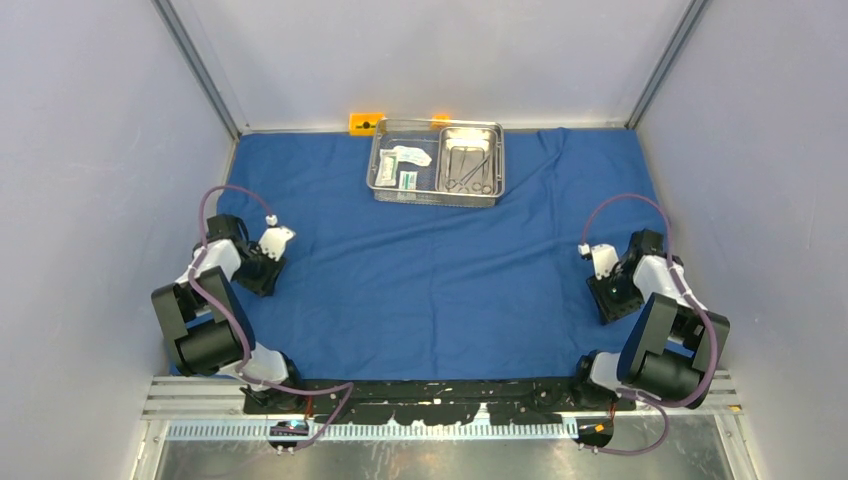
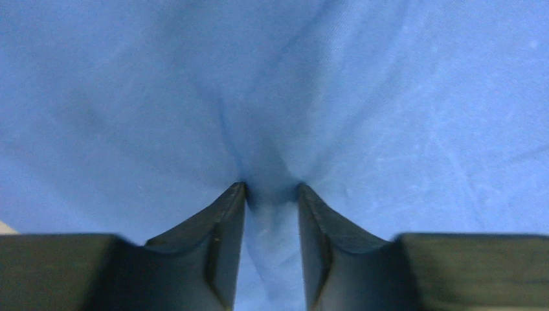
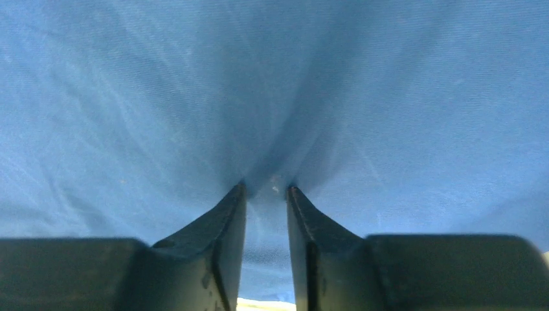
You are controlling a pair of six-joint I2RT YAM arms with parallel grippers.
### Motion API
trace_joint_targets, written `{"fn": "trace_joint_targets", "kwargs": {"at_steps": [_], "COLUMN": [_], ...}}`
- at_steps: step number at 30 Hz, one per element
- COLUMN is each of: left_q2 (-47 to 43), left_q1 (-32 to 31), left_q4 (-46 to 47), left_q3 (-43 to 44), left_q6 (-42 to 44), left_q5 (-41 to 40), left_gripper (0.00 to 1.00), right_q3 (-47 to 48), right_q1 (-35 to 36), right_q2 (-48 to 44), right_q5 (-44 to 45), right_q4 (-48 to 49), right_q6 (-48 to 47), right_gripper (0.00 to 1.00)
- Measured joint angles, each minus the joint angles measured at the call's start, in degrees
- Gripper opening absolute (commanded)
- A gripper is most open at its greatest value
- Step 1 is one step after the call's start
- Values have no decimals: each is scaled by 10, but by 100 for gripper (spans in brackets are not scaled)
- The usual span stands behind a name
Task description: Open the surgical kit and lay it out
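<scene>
Cloth rises in a small ridge between the tips of the left gripper (image 2: 272,189), and the right gripper (image 3: 267,188) nips a like fold: both pinch the blue cloth wrap (image 1: 430,290), one near its left side, one near its right. Spread flat, the wrap looks soft and light; it should wrinkle and drag, so edges or corners seem the better hold. On it at the far middle sits the steel mesh basket (image 1: 373,165), with packets (image 1: 405,165) in its left half and the solid steel tray (image 1: 470,128), scissors and forceps (image 1: 470,172) inside, in its right. Pulling the cloth could shift it. Orange blocks (image 1: 366,122) stand just beyond.
</scene>
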Motion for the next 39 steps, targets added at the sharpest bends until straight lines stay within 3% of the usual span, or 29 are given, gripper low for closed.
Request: {"fn": "trace_joint_targets", "kwargs": {"at_steps": [4, 6, 9, 17, 23, 28, 31, 39], "left_q2": [-1, 3, 10, 10, -1, 2, 3, -8], "left_q1": [1, 3, 9, 9, 13, 27, 38, 40], "left_q4": [-12, -21, -29, -26, -14, -28, -62, -93], "left_q3": [-3, 2, 8, 9, 16, 32, 50, 153], "left_q6": [10, 16, 21, 31, 32, 22, 0, -108], "left_q5": [2, 3, 8, -6, -30, -60, -63, 12], "left_gripper": [6, 2, 3, 26, 49, 81, 93, 99], "right_q3": [-7, -8, -10, -24, -36, -17, 39, 158], "right_q1": [0, -3, -9, -14, -15, -15, -15, -15], "right_q2": [-6, -9, -15, -56, -125, -153, -141, 24], "right_q5": [-2, -2, 0, 29, 48, 34, 4, -32], "right_q4": [-10, -17, -20, -73, -118, -141, -135, 18], "right_q6": [-7, -9, -16, -44, -63, -45, -6, 108], "right_gripper": [6, 1, 0, 0, 1, 19, 26, 41]}}
